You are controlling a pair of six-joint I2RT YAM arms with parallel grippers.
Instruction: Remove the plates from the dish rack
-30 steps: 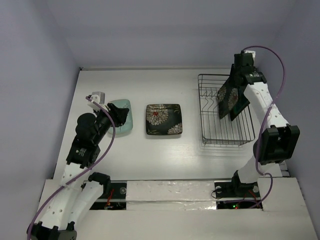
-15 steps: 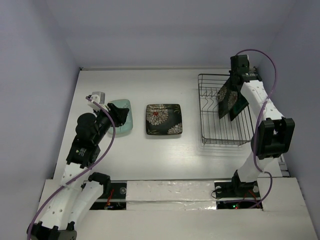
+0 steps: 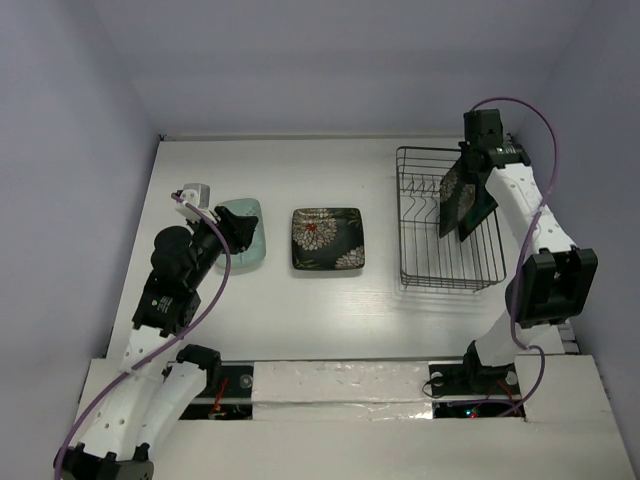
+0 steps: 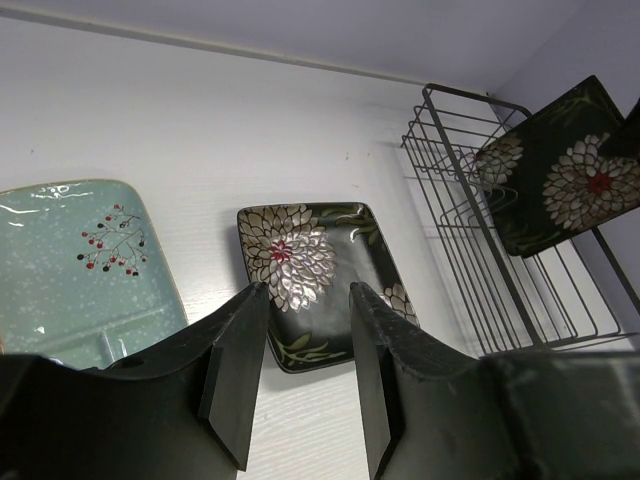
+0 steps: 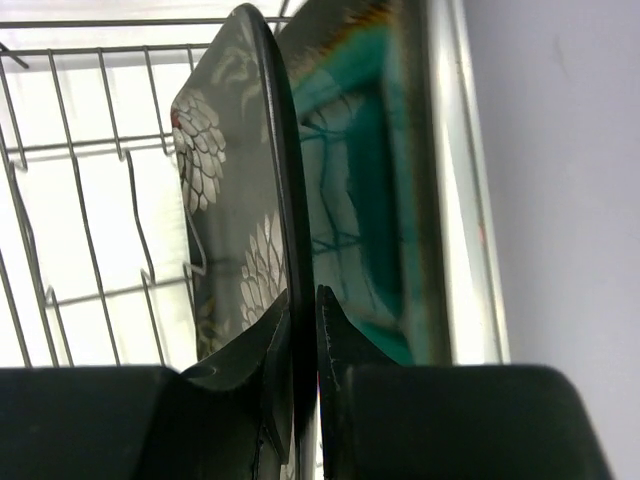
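Note:
The black wire dish rack (image 3: 420, 268) stands at the right of the table. A black flowered plate (image 3: 455, 193) stands on edge in it, with the teal-centred plate (image 3: 482, 210) just behind. My right gripper (image 3: 472, 172) is shut on the upright flowered plate's rim (image 5: 285, 200); the teal plate (image 5: 365, 180) is beside it. A second black flowered plate (image 3: 327, 238) lies flat mid-table, and the mint green plate (image 3: 246, 229) lies flat to its left. My left gripper (image 3: 236, 230) hangs open and empty over the mint plate's edge (image 4: 70, 260).
The rack's wire side (image 4: 455, 190) and the flat flowered plate (image 4: 320, 275) show beyond my left fingers. White walls close the table at the back and sides. The right wall (image 5: 560, 180) stands close beside the rack.
My right arm has shifted slightly, and the held flowered plate has tilted and moved a little toward the rack's right rear. The rack itself has nudged. The left arm has not moved.

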